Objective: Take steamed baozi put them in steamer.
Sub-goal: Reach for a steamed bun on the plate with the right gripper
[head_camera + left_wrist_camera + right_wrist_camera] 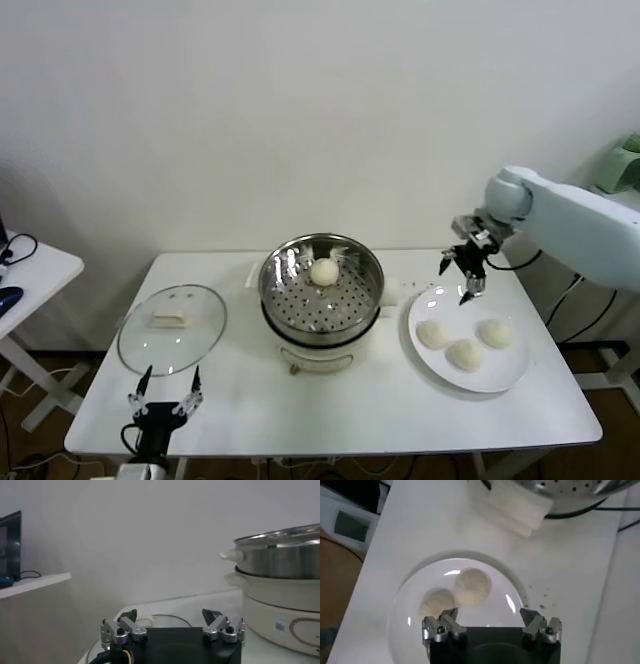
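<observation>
One steamed baozi (324,271) already sits on the perforated tray inside the steamer (321,285), toward its far side, so you have one of the four done. The other three baozi (465,354) lie close together on the white plate (510,379) to the right of the steamer, and they are what is left to move. Your right tool (470,278) hangs above the plate's far-left rim, behind the buns, with its fingers spread and nothing between them. The nearest of the three buns (432,334) lies just in front of it and below; in the right wrist view two buns (472,587) show on the plate ahead of the released right tool (491,625), not yet between the fingers. By my reading you are lined up for the second pickup and need to come down and a little toward the buns before closing. Your left tool (166,395) waits at the near-left edge of the worktop (350,410), in front of the glass lid (172,328), also spread wide and holding nothing.
</observation>
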